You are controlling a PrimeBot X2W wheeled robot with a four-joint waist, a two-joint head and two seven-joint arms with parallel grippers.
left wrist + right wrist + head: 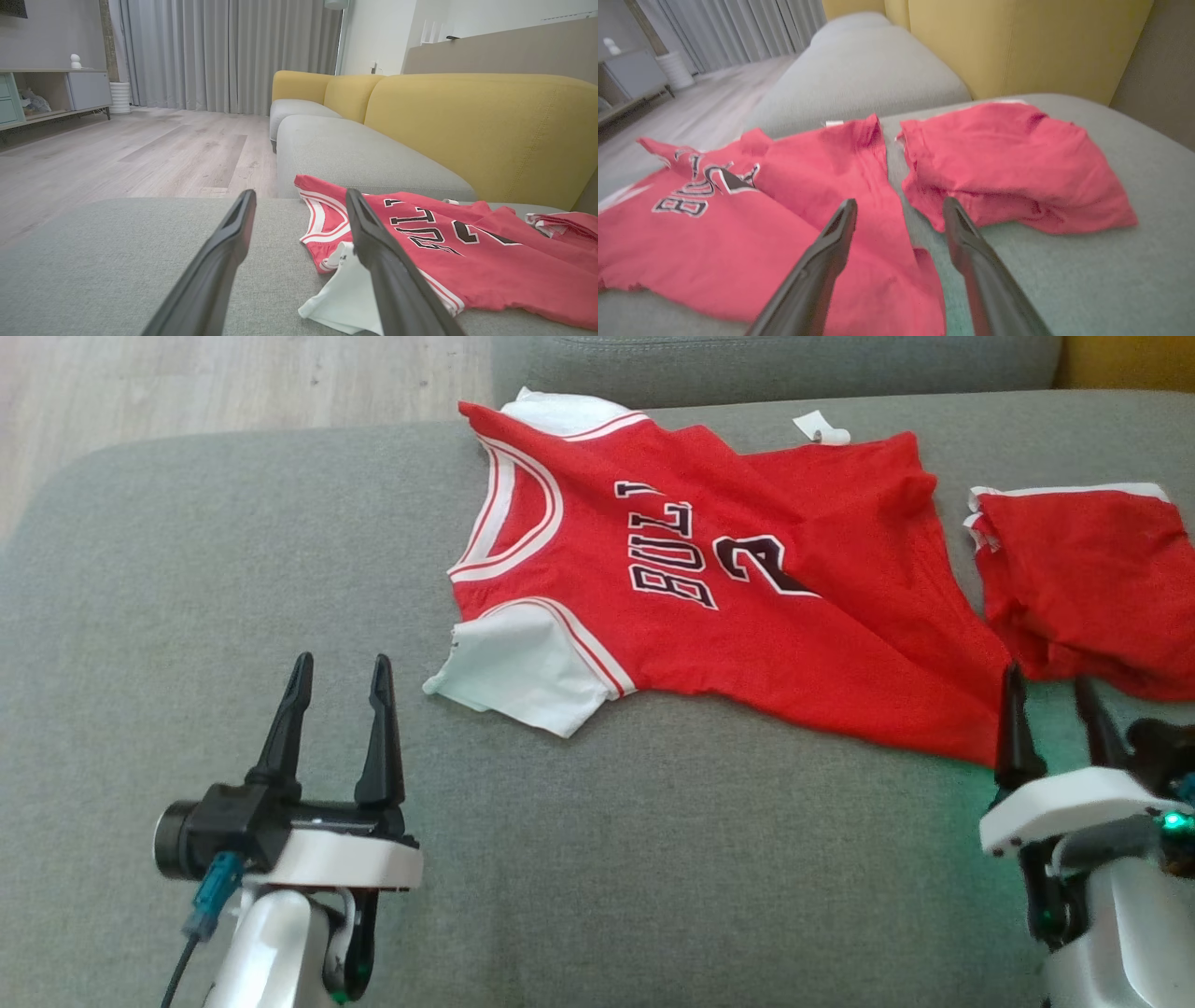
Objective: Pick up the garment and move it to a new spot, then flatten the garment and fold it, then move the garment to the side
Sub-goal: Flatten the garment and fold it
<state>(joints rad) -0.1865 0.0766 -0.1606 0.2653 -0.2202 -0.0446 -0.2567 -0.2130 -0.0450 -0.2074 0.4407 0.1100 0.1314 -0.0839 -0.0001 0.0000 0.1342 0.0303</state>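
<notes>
Red jersey [747,588] is lying spread out, front side up, on the grey sofa seat [233,569]. Collar is pointing toward 9 o'clock in the head view, hem toward 3 o'clock. Black lettering [667,560] and a numeral 2 are showing across the chest. Cloth is wrinkling diagonally toward the hem. 1 white sleeve [523,672] is sticking out at 6 o'clock of the collar. A small white label [822,429] is lying just beyond the jersey's far edge.

A second red piece [1092,579] with white trim is lying bunched at 3 o'clock of the jersey, a narrow strip of seat between them.

Left tool [341,659] is hovering at 7 o'clock of the jersey, well apart from it, with its jaws spread wide and nothing between them.

Right tool [1047,674] is sitting at the jersey's near hem corner, at 4 o'clock of the garment. Jaws are standing apart; 1 finger is over the red cloth, the other over the gap. Nothing is being pinched.

Yellow backrest [467,126] is rising behind the seat.
</notes>
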